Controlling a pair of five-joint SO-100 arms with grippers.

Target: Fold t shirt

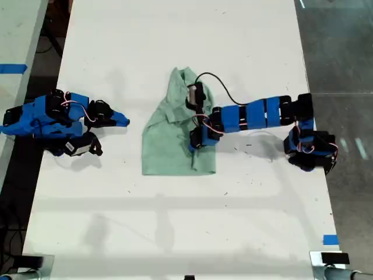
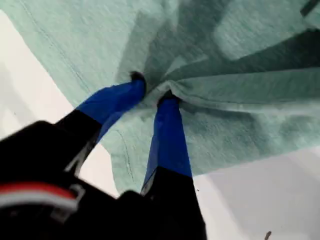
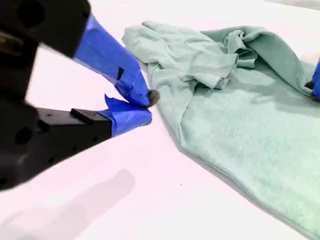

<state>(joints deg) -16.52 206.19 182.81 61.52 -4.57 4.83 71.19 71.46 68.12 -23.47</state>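
The pale mint-green t shirt (image 1: 169, 140) lies partly folded and rumpled in the middle of the white table, its upper part bunched. My first gripper (image 1: 193, 144) reaches in from the exterior view's right and presses down on the shirt's right half. In the first wrist view its blue fingers (image 2: 167, 115) are parted at a raised ridge of the t shirt (image 2: 240, 90). My second gripper (image 1: 125, 122) hovers just above the table at the exterior view's left, a short gap from the shirt. Its blue fingertips (image 3: 142, 92) meet with nothing between them, close to the t shirt (image 3: 240, 125).
The white table (image 1: 175, 221) has bare surface around the shirt. Its edges run along the exterior view's left and right, with dark floor (image 1: 341, 64) beyond. Blue tape marks (image 1: 330, 239) sit at the table's lower right and on the surface at far left (image 1: 13, 68).
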